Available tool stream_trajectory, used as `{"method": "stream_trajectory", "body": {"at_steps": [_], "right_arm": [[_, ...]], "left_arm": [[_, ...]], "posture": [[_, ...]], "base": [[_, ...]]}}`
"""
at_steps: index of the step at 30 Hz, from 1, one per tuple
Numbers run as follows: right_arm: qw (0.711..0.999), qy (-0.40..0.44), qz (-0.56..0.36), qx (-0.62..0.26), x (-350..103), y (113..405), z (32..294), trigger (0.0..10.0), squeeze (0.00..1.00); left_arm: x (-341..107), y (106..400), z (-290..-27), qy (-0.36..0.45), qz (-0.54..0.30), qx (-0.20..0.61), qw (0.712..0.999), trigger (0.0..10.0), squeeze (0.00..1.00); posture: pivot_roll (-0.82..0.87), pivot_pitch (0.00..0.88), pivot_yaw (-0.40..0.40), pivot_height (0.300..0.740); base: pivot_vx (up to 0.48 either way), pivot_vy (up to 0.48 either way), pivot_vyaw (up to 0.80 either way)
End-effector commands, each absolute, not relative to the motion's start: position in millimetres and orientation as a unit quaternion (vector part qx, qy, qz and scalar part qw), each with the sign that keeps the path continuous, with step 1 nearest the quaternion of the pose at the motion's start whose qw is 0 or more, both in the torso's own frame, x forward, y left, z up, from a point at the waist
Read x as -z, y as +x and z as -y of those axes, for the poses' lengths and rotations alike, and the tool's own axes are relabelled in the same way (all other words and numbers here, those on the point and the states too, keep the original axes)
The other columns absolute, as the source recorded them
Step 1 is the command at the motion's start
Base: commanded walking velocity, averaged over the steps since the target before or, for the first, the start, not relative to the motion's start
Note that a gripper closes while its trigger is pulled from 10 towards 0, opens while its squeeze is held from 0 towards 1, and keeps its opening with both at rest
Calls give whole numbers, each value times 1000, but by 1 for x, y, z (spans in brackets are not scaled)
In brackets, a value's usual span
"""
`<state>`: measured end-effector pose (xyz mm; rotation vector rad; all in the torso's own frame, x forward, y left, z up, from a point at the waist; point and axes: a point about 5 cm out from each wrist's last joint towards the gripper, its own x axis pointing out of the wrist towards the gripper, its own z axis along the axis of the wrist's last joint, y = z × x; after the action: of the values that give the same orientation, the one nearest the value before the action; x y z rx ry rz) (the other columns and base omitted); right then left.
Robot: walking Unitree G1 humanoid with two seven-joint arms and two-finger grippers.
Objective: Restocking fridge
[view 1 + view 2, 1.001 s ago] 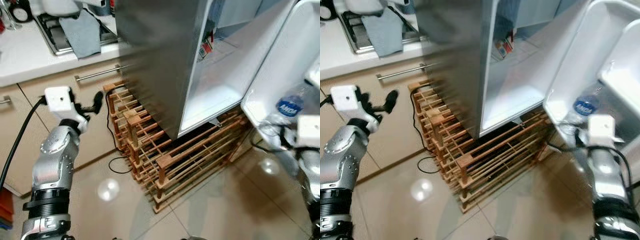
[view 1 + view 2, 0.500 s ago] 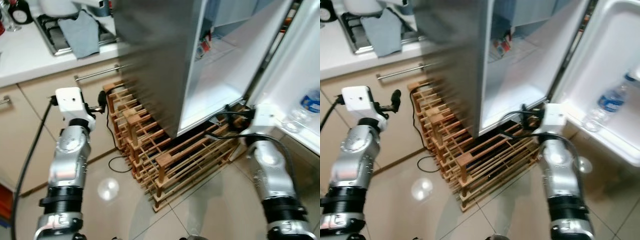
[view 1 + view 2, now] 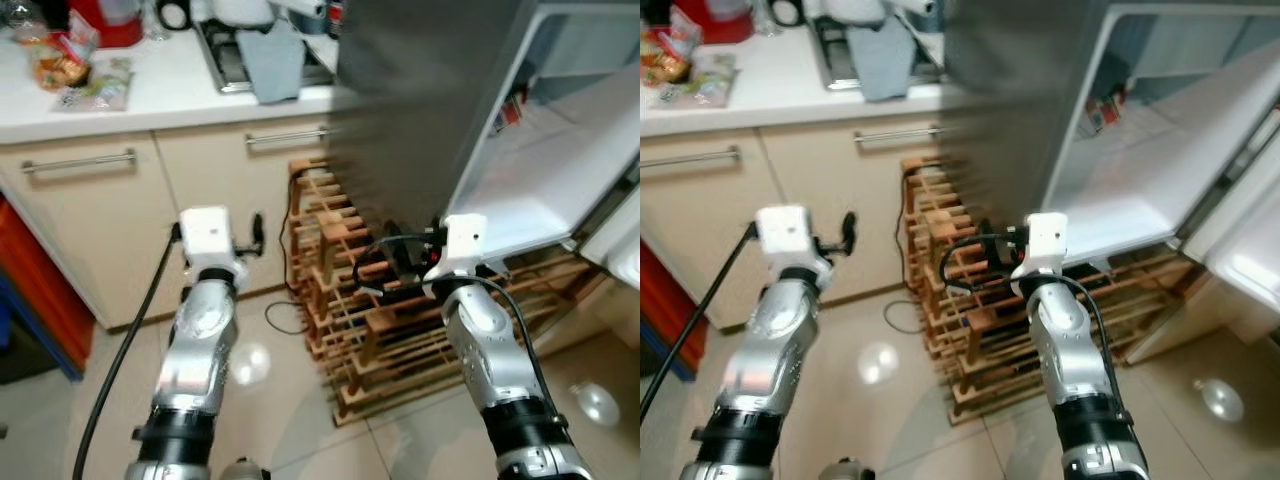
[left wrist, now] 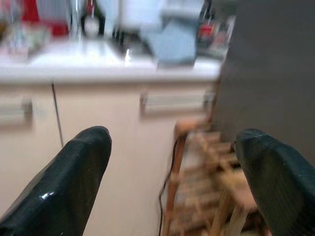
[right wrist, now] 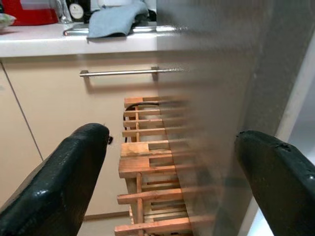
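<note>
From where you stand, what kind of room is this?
A home kitchen, most likely: an open fridge, a white countertop with a stove over cream cabinets, and a wooden wine rack on the tiled floor.

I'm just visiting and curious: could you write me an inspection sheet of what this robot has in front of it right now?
Surface: tiled floor; white counter.
Job's things: fridge open, a red packet inside.
Clutter: grey cloth and snack packets on the counter.
Grippers: left gripper and right gripper both open, holding nothing.
Cables: black cord on the floor.
Surroundings: wooden wine rack under the fridge; cabinets.
</note>
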<state>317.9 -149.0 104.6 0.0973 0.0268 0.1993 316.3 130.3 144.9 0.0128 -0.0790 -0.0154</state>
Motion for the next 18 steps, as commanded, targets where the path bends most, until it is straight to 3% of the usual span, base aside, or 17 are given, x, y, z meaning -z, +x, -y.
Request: {"method": "stream_trajectory", "body": {"at_steps": [1, 6, 12, 18], "right_arm": [[995, 45, -3, -90, -113, 320, 158, 10000, 0], [992, 39, -5, -122, -116, 323, 149, 10000, 0], [991, 47, 0, -123, -121, 327, 146, 10000, 0], [994, 55, -5, -95, -116, 329, 151, 10000, 0]], "left_arm": [[-147, 317, -130, 1, 44, 11, 999, 10000, 0], [-146, 317, -132, 7, 46, -10, 999, 10000, 0], [-140, 315, -134, 10, 31, -37, 999, 10000, 0], [-129, 317, -165, 44, -6, -91, 995, 10000, 0]], "posture": [[-16, 0, -59, 740], [-4, 0, -84, 740], [-9, 0, -78, 740], [3, 0, -47, 740]], "base": [[0, 454, 569], [0, 452, 571], [0, 0, 546], [0, 0, 115]]}}
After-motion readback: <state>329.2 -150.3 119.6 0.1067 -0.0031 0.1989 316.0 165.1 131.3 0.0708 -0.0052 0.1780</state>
